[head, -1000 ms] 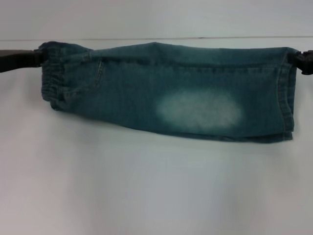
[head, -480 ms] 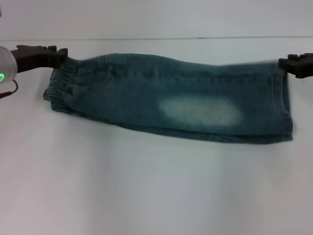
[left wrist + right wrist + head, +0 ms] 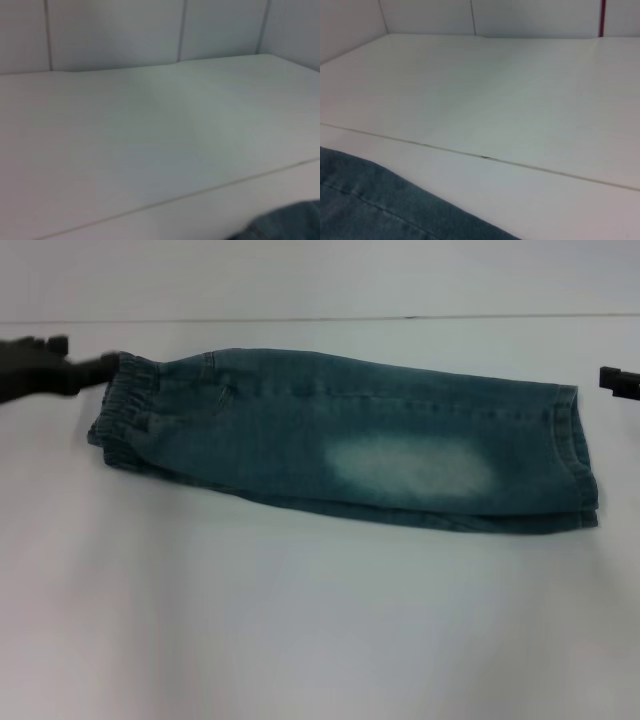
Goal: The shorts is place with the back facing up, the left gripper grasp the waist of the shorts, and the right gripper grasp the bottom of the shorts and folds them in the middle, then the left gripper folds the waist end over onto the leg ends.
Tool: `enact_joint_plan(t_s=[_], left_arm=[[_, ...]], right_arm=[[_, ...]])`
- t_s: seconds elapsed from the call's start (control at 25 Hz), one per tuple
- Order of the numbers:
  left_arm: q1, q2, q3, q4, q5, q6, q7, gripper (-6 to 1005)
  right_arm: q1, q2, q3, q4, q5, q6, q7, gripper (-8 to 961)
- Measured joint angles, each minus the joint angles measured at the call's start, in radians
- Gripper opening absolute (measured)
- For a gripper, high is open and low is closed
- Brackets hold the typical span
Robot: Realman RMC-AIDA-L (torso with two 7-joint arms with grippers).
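Since the shorts (image 3: 350, 445) already lie doubled lengthwise into one long strip on the white surface (image 3: 320, 620), the first fold looks done. Strip runs across the surface: the waist (image 3: 125, 415) at the robot's left end, the bottom of the shorts (image 3: 575, 455) at the right end, pale bleached patch (image 3: 412, 466) facing up near the middle. Fold edge sits on the far side, loose layered edges toward the robot, so the layers stack flat.

Left gripper (image 3: 100, 368) sits just at the far corner of the waist, tip touching or nearly touching the ruffled band. Its jaws are released. My guess is it's staying near because the next fold is its job: waist end over onto the leg ends.

Right gripper (image 3: 615, 380) is apart from the hem, with bare surface between them. Holding nothing; jaw state not readable. Can't tell whether it's parked out of the fold path or still moving.

Both wrist views show mostly bare surface, with denim only at the edge of each.
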Motion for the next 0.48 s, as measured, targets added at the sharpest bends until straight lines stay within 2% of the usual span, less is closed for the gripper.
enact_joint_plan(t_s=[0.08, 0.2, 0.32, 0.48], left_arm=[[0.041, 0.014, -0.009, 0.015, -0.035, 0.090, 0.056, 608], [0.072, 0.019, -0.051, 0.014, -0.047, 0.173, 0.128, 671], [0.090, 0.017, -0.097, -0.012, -0.050, 0.205, 0.209, 733], [0.088, 0.022, -0.104, -0.076, -0.040, 0.188, 0.258, 875]], right_arm=[[-0.026, 0.003, 0.000, -0.015, 0.031, -0.036, -0.018, 669], [-0.049, 0.009, 0.001, -0.020, 0.065, -0.087, -0.052, 757], [-0.066, 0.016, 0.001, -0.023, 0.110, -0.159, -0.091, 845], [-0.084, 0.018, -0.006, -0.002, 0.166, -0.264, -0.195, 877]])
